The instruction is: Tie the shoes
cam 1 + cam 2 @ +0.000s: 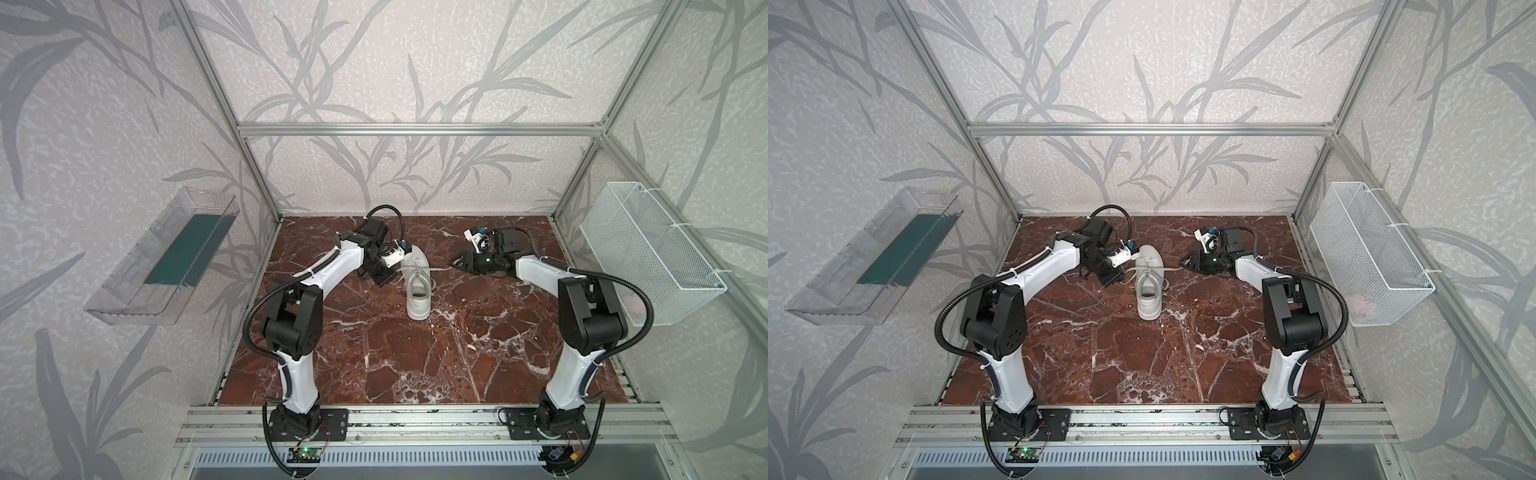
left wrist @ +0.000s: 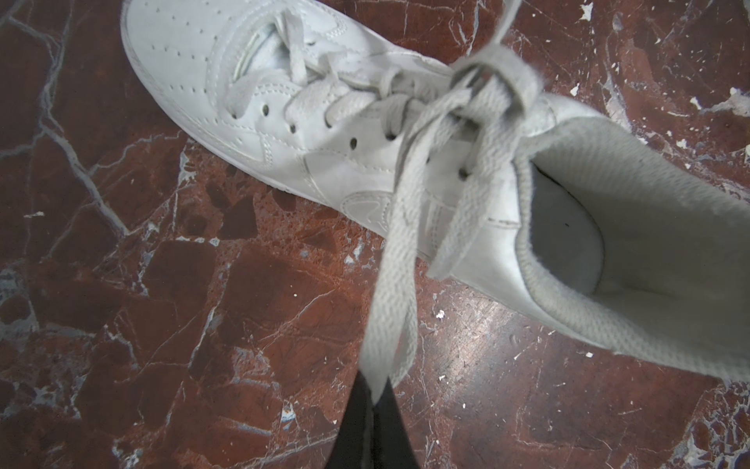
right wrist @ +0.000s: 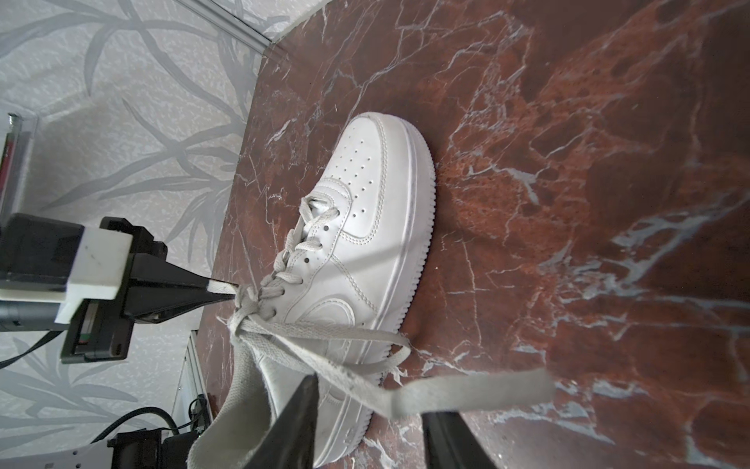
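A white low-top shoe [image 1: 417, 291] [image 1: 1149, 293] stands on the red marble tabletop, toe toward the back wall. Its flat laces are crossed in a knot [image 2: 483, 77] over the tongue. My left gripper [image 2: 375, 390] [image 1: 400, 271] is shut on a lace strand [image 2: 391, 284] that runs taut from the knot; in the right wrist view its tips [image 3: 227, 294] sit right beside the knot. My right gripper [image 3: 371, 400] [image 1: 451, 263] is open to the right of the shoe. A loose lace end [image 3: 487, 390] lies across the gap between its fingers.
A white wire basket [image 1: 652, 253] hangs on the right wall and a clear plastic tray [image 1: 162, 257] on the left wall. Aluminium frame posts [image 1: 257, 166] stand at the back corners. Bare marble [image 1: 415, 365] stretches in front of the shoe.
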`<action>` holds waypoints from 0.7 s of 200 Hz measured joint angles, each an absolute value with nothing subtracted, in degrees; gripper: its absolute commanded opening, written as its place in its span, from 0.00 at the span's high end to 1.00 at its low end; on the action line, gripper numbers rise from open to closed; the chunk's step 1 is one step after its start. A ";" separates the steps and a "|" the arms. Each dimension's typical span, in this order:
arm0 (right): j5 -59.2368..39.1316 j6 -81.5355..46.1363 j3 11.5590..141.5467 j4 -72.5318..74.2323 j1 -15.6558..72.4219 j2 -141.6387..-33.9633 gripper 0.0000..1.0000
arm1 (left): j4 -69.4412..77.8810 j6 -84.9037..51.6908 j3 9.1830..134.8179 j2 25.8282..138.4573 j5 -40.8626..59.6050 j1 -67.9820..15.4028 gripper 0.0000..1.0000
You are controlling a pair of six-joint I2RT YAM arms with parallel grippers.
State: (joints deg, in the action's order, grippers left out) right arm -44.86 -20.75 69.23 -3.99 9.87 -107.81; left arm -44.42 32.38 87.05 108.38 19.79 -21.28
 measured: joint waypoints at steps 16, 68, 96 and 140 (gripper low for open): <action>-43.97 -20.73 68.77 -4.25 8.82 -107.66 0.51 | -44.91 32.47 87.70 108.44 19.77 -21.23 1.00; -43.81 -19.46 68.38 -7.92 5.85 -107.63 0.48 | -45.67 32.53 89.97 108.90 20.14 -20.88 1.00; -45.69 -16.62 68.40 -8.49 6.90 -107.63 0.50 | -46.00 32.56 89.97 109.12 20.45 -20.88 1.00; -48.60 -9.65 72.20 -11.75 13.10 -108.77 0.51 | -47.40 32.56 91.42 110.80 20.62 -20.88 1.00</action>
State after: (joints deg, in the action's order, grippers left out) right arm -48.60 -9.65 72.20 -11.75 13.10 -108.77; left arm -47.40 32.56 91.42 110.80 20.62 -20.88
